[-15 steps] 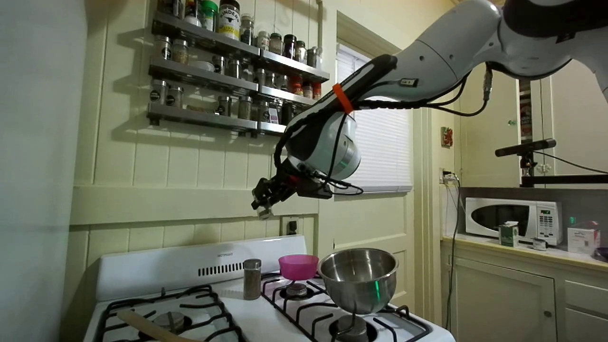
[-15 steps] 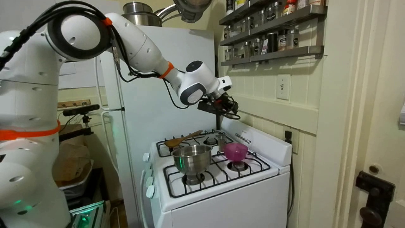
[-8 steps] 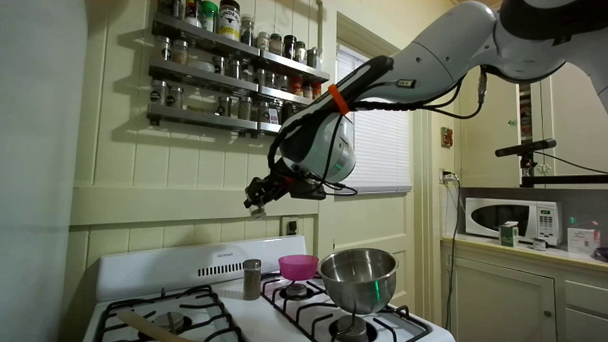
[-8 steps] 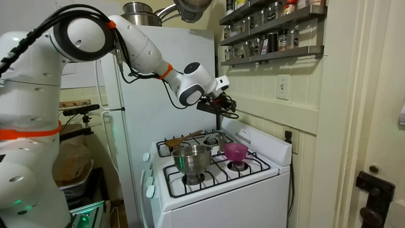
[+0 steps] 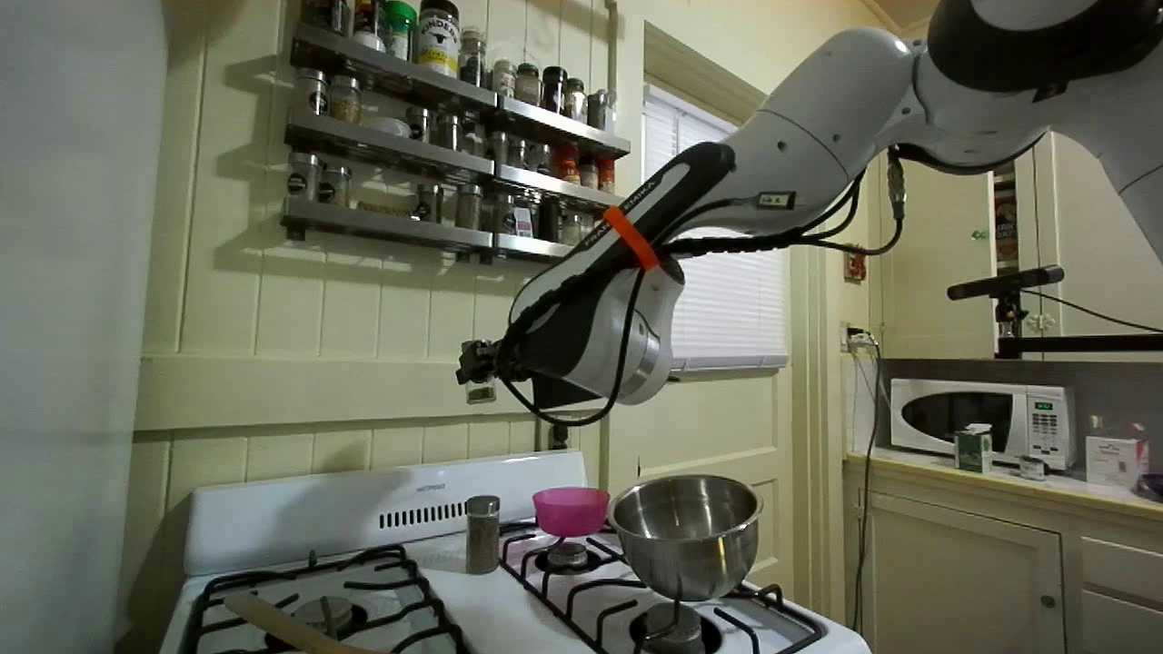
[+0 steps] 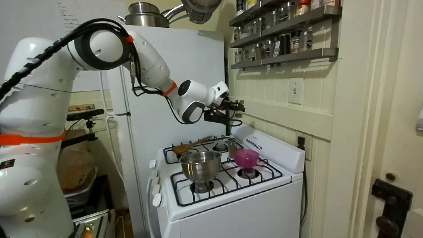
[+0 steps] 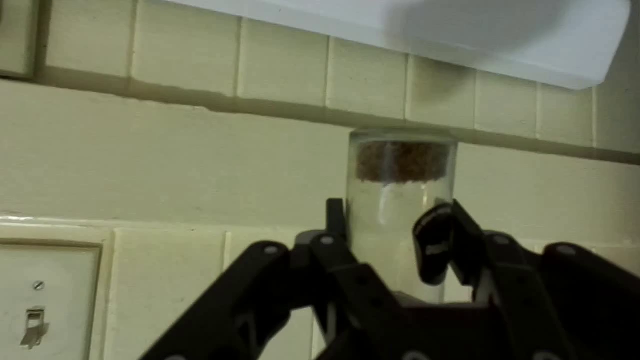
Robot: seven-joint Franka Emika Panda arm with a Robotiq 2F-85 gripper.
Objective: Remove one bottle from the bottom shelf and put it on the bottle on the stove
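Note:
My gripper [image 5: 475, 361] is shut on a clear glass bottle [image 5: 481, 392] and holds it in the air above the back of the stove [image 5: 454, 586]. In the wrist view the fingers [image 7: 392, 220] press both sides of this bottle [image 7: 385, 200], with brown contents at its picture-top end; that view seems upside down. The bottle looks about upright. The stove bottle [image 5: 482, 536], brown with a grey lid, stands upright between the burners, below the held one and apart from it; it also shows in an exterior view [image 6: 231, 148]. The bottom shelf [image 5: 386, 222] bears several bottles.
A pink bowl [image 5: 571, 511] and a steel bowl [image 5: 686, 536] stand on the burners to one side of the stove bottle. A wooden spoon [image 6: 185, 147] lies across the other grate. The stove's back panel [image 5: 318, 509] and the wall are close behind. A fridge [image 6: 178, 89] stands beside the stove.
The gripper has come up a little and its wrist has turned, so the gripper now points more level. The held bottle has gone from tilted to about upright and shifted slightly toward the fridge side.

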